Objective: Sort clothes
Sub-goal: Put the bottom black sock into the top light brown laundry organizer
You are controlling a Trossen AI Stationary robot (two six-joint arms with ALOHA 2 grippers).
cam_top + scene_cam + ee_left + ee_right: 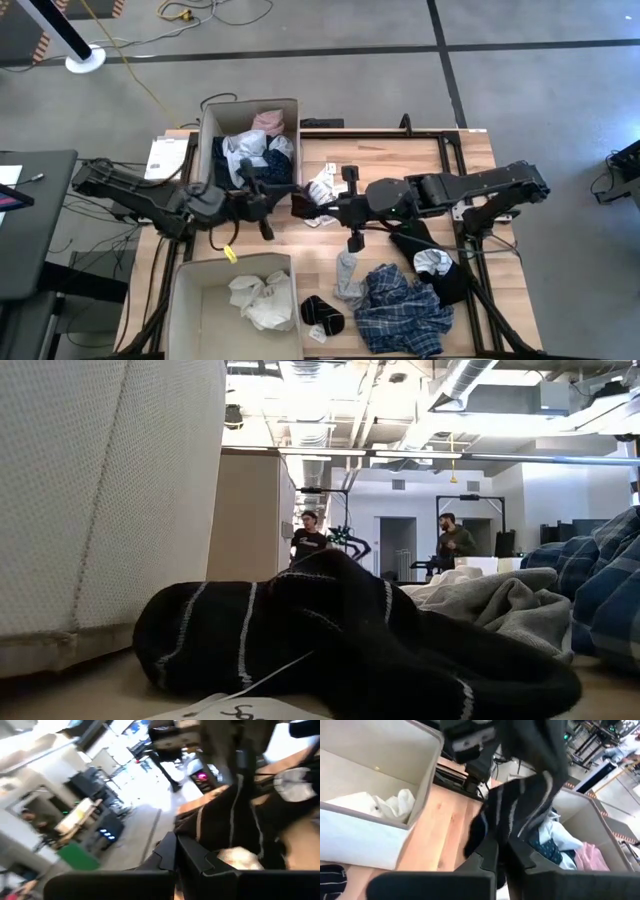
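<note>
A black garment with thin white stripes (520,805) is stretched between my two grippers over the table's middle, beside the far tan box (212,120). My right gripper (500,851) is shut on it. My left gripper (176,851) looks shut at the garment's other end (235,820). In the high view the left gripper (268,200) and the right gripper (308,208) stand close together. The far box holds pink, white and navy dotted clothes (255,150). The near box (180,300) holds white clothes (262,298). My left gripper is shut at one end of the black striped garment (210,832); the view is blurred and the contact itself does not show. My right gripper pinches the garment's other end (492,827) between its two fingers. The cloth runs from the fingers toward the left gripper, clear of the table.
On the table's near right lie a blue plaid garment (400,300), a grey sock (347,275), a black striped sock (320,315) and a white-and-black piece (435,262). A white patterned piece (322,187) lies behind the grippers. People stand in the room (455,545) beyond.
</note>
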